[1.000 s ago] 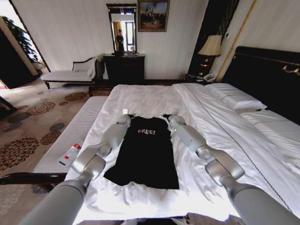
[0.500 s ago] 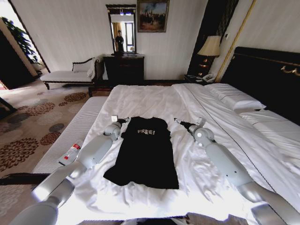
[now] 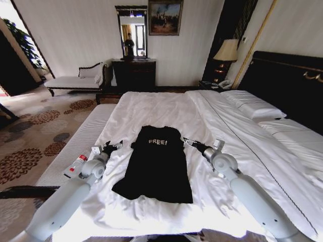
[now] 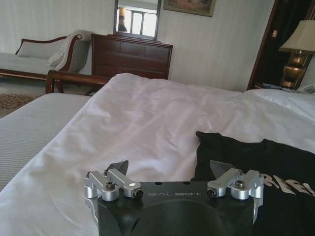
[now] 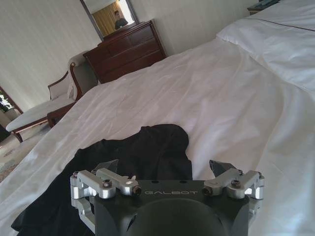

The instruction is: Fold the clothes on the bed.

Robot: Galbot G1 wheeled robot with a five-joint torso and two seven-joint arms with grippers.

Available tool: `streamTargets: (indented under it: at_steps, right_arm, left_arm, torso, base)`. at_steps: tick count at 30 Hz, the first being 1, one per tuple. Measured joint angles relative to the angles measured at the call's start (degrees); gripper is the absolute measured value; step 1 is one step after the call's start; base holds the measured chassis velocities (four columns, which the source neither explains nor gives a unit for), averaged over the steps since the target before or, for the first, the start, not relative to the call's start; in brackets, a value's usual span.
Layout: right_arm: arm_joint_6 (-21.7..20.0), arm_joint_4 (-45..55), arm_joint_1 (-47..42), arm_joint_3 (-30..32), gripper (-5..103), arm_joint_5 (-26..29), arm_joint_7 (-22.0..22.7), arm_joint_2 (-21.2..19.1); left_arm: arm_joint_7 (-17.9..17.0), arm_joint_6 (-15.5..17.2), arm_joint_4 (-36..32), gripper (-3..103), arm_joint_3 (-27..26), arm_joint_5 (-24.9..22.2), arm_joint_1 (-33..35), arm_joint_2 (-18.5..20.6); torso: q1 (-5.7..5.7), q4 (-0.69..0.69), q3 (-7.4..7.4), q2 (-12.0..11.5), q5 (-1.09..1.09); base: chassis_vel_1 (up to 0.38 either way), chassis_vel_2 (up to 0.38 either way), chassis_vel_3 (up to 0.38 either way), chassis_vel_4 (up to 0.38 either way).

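Our left claw (image 3: 112,146) hangs released just left of the black T-shirt (image 3: 158,166), near its sleeve. The T-shirt lies flat on the white bed (image 3: 166,108), long axis running away from us, collar toward the far dresser (image 3: 133,73). Our right claw (image 3: 190,143) hangs released just beside its right sleeve.

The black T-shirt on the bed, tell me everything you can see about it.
The black T-shirt is short-sleeved, soft cloth, with white "FREE!" lettering on the chest. It lies flat, sleeves tucked in to a narrow strip, collar toward the far side of the white bed. The open left gripper and right gripper flank it, neither touching.
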Motion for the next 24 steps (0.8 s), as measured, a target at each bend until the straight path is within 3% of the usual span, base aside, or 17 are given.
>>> streamTargets:
  at_steps: [12,24]
  right_arm:
    - [-1.8,11.8,-20.0,12.0,100,-0.4,-1.1,4.4]
    - [-5.0,16.0,-33.9,16.6,100,0.3,-2.8,11.4]
  left_arm:
    - [3.1,-0.3,-10.4,93,-12.6,2.0,21.3,-6.9]
    - [6.4,-0.6,-15.7,93,-19.5,1.2,34.0,-13.0]
  torso:
    - [0.0,0.02,0.0,0.0,-0.03]
    - [0.02,0.0,0.0,0.0,-0.02]
  base:
    - [0.0,0.0,0.0,0.0]
    - [0.0,0.0,0.0,0.0]
